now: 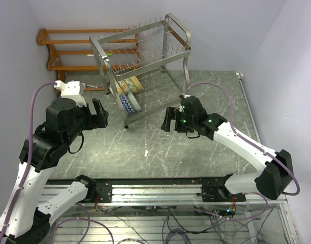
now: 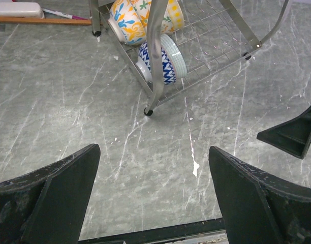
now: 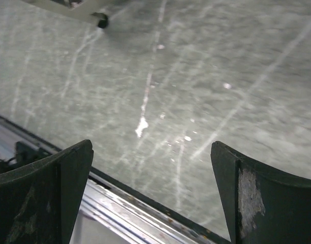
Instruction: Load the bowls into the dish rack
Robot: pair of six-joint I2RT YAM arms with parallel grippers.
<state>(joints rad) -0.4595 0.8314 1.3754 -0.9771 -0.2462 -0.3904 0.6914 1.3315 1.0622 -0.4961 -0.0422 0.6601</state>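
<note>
Near the dish rack [image 1: 102, 56], I am hovering left gripper [image 2: 153, 168] and right gripper [image 3: 150, 162] released, empty; clipping its leg risks toppling racked bowls [image 2: 127, 23].

No writing, number, brand or label can be read in any view. The bowls [image 2: 126, 23] standing in the dish rack [image 2: 154, 51] carry only painted floral and zigzag patterns, with no lettering among them.
</note>
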